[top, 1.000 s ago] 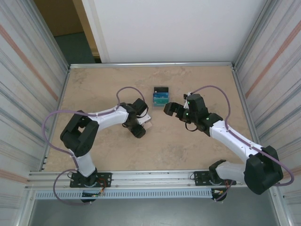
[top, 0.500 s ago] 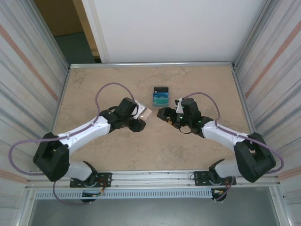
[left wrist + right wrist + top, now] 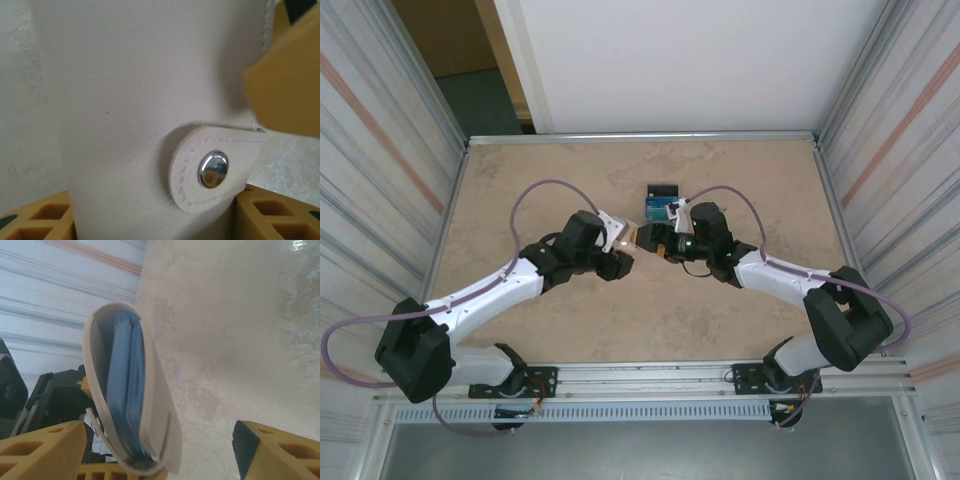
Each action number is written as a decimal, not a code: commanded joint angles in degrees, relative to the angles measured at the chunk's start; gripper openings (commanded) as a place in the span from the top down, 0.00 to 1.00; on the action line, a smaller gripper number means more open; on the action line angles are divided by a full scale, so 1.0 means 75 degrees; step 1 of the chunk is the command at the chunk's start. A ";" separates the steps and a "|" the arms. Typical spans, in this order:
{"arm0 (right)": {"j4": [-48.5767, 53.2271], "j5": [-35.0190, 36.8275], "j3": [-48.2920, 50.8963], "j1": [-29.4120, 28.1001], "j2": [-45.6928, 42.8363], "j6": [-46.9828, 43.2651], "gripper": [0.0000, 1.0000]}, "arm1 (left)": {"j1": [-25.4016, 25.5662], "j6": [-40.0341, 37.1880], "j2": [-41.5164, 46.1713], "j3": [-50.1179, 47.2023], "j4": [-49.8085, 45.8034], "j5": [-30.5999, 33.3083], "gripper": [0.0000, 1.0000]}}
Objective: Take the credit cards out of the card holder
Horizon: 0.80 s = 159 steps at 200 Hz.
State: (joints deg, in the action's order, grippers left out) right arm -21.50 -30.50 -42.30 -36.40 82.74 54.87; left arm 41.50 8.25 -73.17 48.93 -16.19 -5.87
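Observation:
The tan card holder [image 3: 624, 236] is held up off the table, my left gripper [image 3: 617, 248] shut on its lower part. In the left wrist view its beige face [image 3: 130, 100] and snap tab [image 3: 213, 169] are close up, between my yellow fingers [image 3: 37, 220]. My right gripper [image 3: 650, 240] meets it from the right, open, jaws either side of its end. Edge-on, the card holder [image 3: 125, 390] shows blue layers inside, close to the left finger [image 3: 42, 450], with a wide gap to the right one [image 3: 275, 450]. A fan of credit cards [image 3: 662, 203] lies on the table behind.
The tan table [image 3: 540, 180] is fenced by a metal rail at the back [image 3: 640, 137] and ribbed walls on both sides. Purple cables loop over both arms. A finger of the right gripper [image 3: 290, 85] shows at the top right of the left wrist view.
My right gripper has moved left to the card holder and its jaws have narrowed. The left arm swung out and stretched, carrying the holder slightly right toward the cards.

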 commanded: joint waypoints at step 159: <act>0.1730 -0.0812 -0.0863 0.0704 -0.1275 -0.2255 1.00 | 0.0054 0.1220 0.2560 -0.0947 0.1499 -0.0311 0.01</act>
State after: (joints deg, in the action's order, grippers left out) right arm -13.78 -31.81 -45.23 -31.97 77.56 46.11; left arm 43.42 13.21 -58.43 44.93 -9.87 -7.60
